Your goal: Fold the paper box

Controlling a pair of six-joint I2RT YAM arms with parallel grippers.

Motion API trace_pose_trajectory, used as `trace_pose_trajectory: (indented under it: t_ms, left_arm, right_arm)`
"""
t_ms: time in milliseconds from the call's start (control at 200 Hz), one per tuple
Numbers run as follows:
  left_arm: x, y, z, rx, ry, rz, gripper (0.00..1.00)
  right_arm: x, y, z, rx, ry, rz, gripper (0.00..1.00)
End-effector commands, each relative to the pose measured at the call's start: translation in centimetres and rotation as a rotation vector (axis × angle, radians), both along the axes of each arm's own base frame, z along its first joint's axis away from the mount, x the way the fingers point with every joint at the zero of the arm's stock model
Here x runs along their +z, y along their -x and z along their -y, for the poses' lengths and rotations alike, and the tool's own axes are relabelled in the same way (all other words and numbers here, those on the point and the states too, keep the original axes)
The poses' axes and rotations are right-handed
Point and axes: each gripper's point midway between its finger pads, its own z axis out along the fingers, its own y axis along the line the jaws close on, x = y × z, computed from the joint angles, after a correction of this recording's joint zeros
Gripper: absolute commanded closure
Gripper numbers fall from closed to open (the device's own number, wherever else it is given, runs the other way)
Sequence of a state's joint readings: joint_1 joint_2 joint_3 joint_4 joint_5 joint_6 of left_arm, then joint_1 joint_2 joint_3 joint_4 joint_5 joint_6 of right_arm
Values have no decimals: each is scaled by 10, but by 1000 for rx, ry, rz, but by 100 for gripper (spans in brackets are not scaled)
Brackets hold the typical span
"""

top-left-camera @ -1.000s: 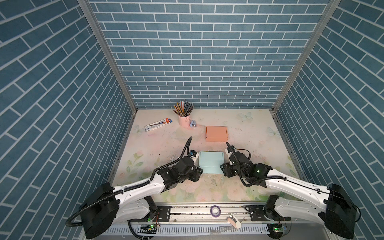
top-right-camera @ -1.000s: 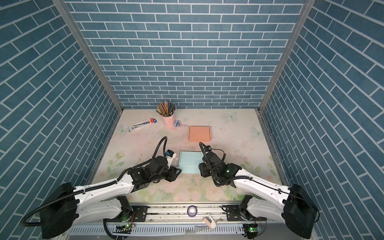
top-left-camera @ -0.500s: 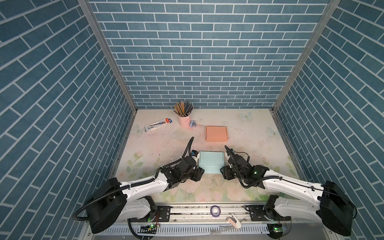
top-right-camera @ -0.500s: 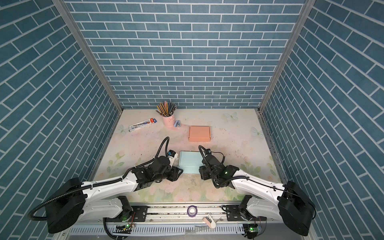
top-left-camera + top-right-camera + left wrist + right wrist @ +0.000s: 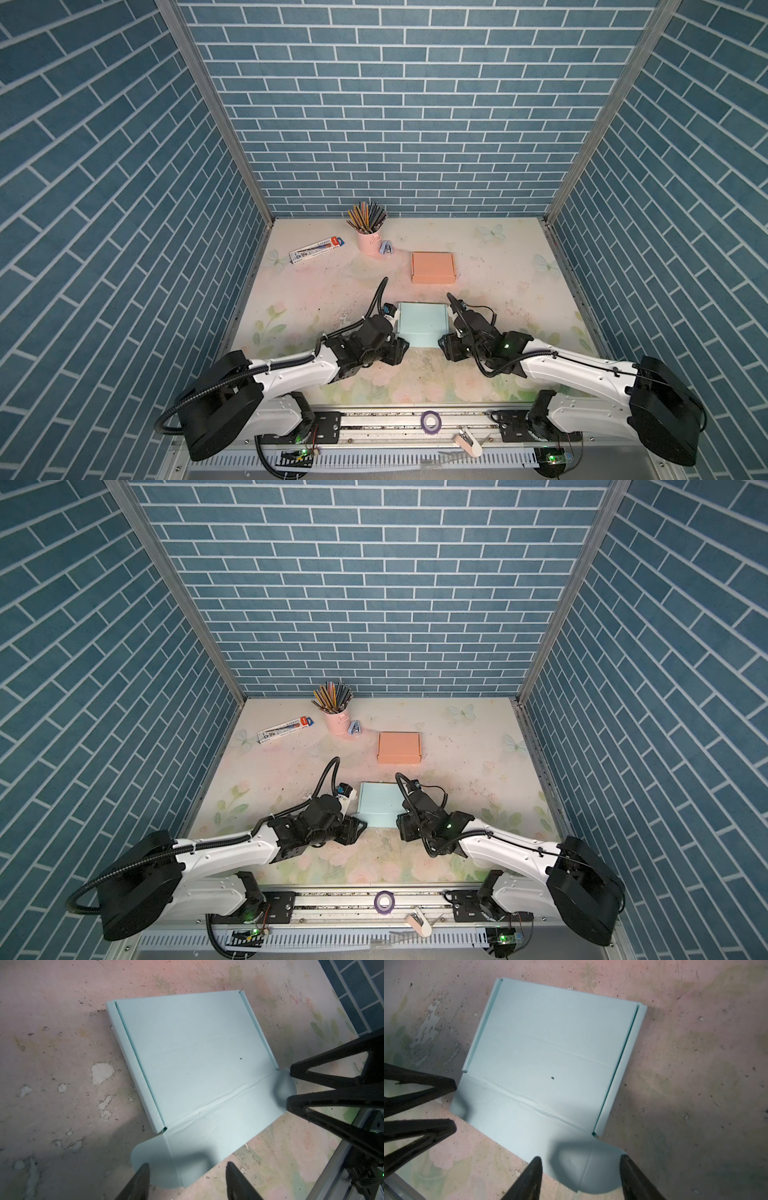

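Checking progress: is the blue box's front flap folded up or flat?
Flat: the front flap lies spread on the table, not raised.

The paper box (image 5: 423, 328) is plain pale blue with lighter crease lines, and the closed carton (image 5: 433, 267) is salmon orange. The table (image 5: 498, 270) is cream and pink, printed with faded green-leaved flowers and pale blue butterflies and flecked with white wear. The walls (image 5: 395, 104) carry a teal-blue brick pattern with white joints. The cup (image 5: 368, 245) is pink, its pencils (image 5: 366, 216) multicoloured, the pencil pack (image 5: 316, 249) white with a red end, the tape roll (image 5: 430, 420) purple, and the left gripper (image 5: 188, 1165) and right gripper (image 5: 580, 1158) black.
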State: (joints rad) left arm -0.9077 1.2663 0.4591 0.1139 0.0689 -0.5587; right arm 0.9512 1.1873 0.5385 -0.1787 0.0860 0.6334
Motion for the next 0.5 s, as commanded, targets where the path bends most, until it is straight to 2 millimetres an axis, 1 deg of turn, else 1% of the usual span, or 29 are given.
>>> trace_pose_trajectory:
  t_ms: [0,280,495]
  left_arm:
    - [-5,1,2,5,16,-12,41]
    - [-7,2,7,1,40,-27,41]
    - [-9,4,13,-7,62,-39,41]
  right_arm:
    - [-8,3,-2,-29,-16,-38,39]
    - [-8,2,-5,-38,-37,-38,39]
    - [-8,2,-14,-30,-72,-55,39]
